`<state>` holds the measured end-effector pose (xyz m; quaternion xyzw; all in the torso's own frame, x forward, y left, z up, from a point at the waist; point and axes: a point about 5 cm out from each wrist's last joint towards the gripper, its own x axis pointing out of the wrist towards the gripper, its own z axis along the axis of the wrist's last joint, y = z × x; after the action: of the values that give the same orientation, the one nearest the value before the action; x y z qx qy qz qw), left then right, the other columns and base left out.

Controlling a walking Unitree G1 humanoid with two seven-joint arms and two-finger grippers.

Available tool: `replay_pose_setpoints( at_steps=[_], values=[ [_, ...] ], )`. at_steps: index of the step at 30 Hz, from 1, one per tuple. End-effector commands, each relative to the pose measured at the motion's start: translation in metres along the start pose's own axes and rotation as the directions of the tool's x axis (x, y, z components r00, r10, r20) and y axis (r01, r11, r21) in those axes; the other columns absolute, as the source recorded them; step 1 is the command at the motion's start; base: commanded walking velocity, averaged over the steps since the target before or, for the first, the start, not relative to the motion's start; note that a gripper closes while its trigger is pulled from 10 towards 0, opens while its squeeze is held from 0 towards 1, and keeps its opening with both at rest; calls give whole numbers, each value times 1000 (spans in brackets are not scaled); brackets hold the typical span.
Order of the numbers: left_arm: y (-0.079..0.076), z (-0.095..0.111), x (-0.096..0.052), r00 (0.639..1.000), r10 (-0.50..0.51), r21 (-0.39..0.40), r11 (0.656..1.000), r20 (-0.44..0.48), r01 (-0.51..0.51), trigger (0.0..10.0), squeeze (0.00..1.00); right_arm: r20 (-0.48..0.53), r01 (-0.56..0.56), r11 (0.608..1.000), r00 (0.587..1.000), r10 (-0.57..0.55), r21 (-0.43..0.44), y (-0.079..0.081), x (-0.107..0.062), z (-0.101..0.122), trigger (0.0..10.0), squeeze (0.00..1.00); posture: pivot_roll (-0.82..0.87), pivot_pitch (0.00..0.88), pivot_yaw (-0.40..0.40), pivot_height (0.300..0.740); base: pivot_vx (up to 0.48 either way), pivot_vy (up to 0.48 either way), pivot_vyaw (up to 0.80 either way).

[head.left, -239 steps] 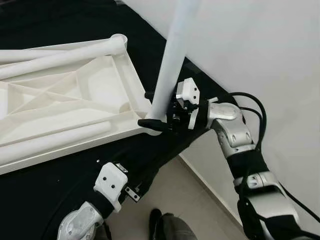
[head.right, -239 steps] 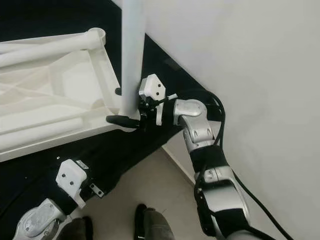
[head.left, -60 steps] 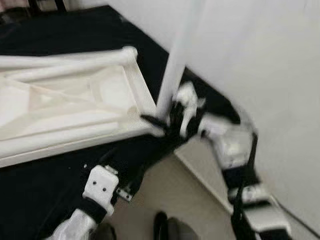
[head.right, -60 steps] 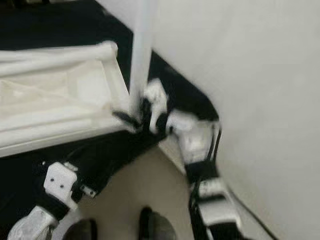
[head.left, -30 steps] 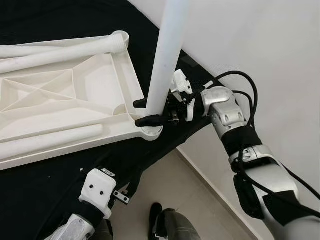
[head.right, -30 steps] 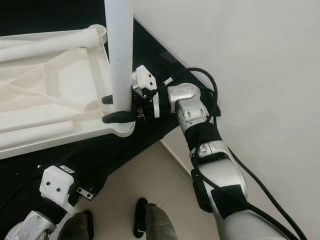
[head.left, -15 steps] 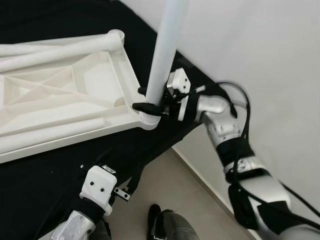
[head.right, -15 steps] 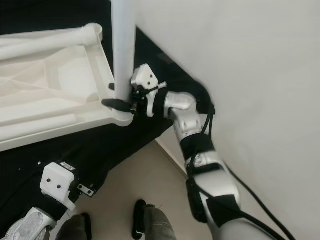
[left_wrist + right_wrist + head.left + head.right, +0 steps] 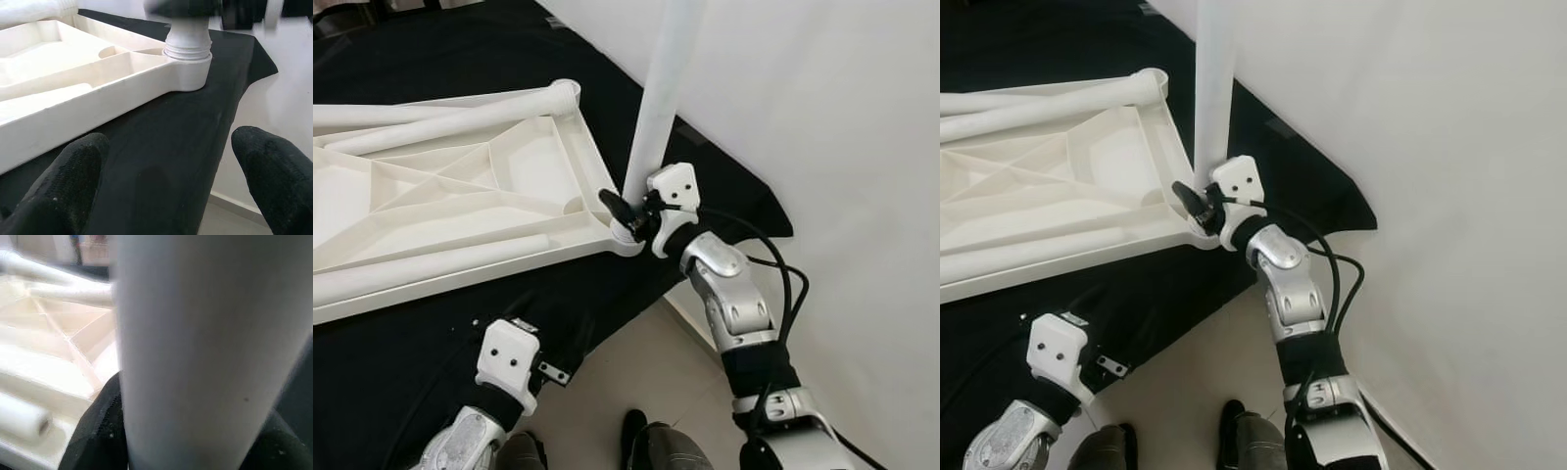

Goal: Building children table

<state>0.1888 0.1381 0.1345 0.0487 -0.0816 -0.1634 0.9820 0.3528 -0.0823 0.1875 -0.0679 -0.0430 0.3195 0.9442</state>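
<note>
**Q:** What is the step in hand, and how should it be done well?

**A:** The right gripper (image 9: 628,217) is clenched around the base of the upright white table leg (image 9: 659,108), which stands in the corner socket (image 9: 188,68) of the inverted white tabletop (image 9: 460,211). The leg appears to be in the course of being screwed in; threads are visible above the socket rim in the left wrist view. Judgement: keep the leg vertical while turning, since a tilted leg may cross-thread. Regrip low, close to the socket, and stop once the threads are fully seated.

**Q:** And the other arm?

**A:** The left gripper (image 9: 166,186) is released, its fingers spread and holding nothing, near the table edge and facing the socket. It could steady the tabletop if it starts to rotate.

**Q:** Where are the remaining parts?

**A:** One loose leg (image 9: 431,259) lies in the tabletop's near channel; another leg (image 9: 450,116) lies along the far rim.

**Q:** Surface and room?

**A:** The tabletop rests on a black cloth (image 9: 411,343). A white wall (image 9: 822,127) rises just beside it, and beige floor tile (image 9: 636,372) shows below.
</note>
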Motion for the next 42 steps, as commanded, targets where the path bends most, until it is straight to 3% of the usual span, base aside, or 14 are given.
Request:
replay_pose_setpoints(
  at_steps=[1,3,4,5,6,7,11,16,27,28,31,32,37,42],
  values=[
    [-3,-5,-3,1000,6,-8,1000,-17,-6,10000,0,-60,-71,995,995,75,72,2,-5,-17,10000,1000,122,247,-138,740,0,0,0],
    [-3,-5,-3,1000,3,-9,1000,-16,-3,10000,0,52,-198,978,979,195,67,2,-2,8,10000,1000,127,246,-134,740,0,0,0],
    [-3,-5,-3,1000,3,-9,1000,-16,-3,10000,0,52,-198,978,979,195,67,2,-2,8,10000,1000,127,246,-134,740,0,0,0],
    [-3,-5,-2,1000,-2,-9,1000,-16,2,10000,0,86,-277,960,958,273,45,0,-2,18,10000,427,127,246,-134,740,0,0,0],
    [-3,-5,-2,1000,-2,-9,1000,-16,2,10000,0,86,-277,960,958,273,45,0,-2,18,10000,427,127,246,-134,740,0,0,0],
    [-3,-5,-2,1000,-6,-10,1000,-15,6,10000,0,103,-334,943,938,331,12,-2,-2,25,10000,12,135,249,-135,740,0,0,0],
    [-3,-4,-2,1000,-12,-9,1000,-12,12,10000,0,108,-409,912,905,411,-39,-11,1,35,10000,0,138,253,-137,740,0,0,0],
    [-6,0,-5,1000,-21,1,1000,-9,21,10000,0,-40,-574,798,816,577,-182,-22,11,42,10000,0,165,275,-148,740,0,0,0],
    [-8,6,-12,999,-49,41,998,-20,50,10000,0,-120,-680,720,733,669,-137,-24,18,43,9961,0,202,298,-163,740,0,0,0],
    [-8,8,-14,998,-52,40,998,-20,53,10000,0,-126,-698,705,716,687,-124,-25,17,43,5922,0,205,300,-163,740,0,0,0],
    [-9,9,-15,998,-54,40,998,-21,55,10000,0,-129,-715,690,699,703,-117,-25,17,43,5922,0,205,300,-163,740,0,0,0],
    [-10,11,-17,998,-58,37,998,-20,59,10000,0,-135,-749,655,663,737,-98,-27,16,44,0,0,213,305,-166,740,0,0,0],
    [-12,13,-17,998,-61,33,998,-17,62,10000,0,-133,-762,642,647,751,-84,-29,15,46,0,0,213,306,-167,740,0,0,0],
    [-13,14,-17,998,-62,29,998,-17,62,10000,0,-91,-743,667,669,737,-64,-34,12,44,0,0,210,306,-166,740,0,0,0]
  ],
)
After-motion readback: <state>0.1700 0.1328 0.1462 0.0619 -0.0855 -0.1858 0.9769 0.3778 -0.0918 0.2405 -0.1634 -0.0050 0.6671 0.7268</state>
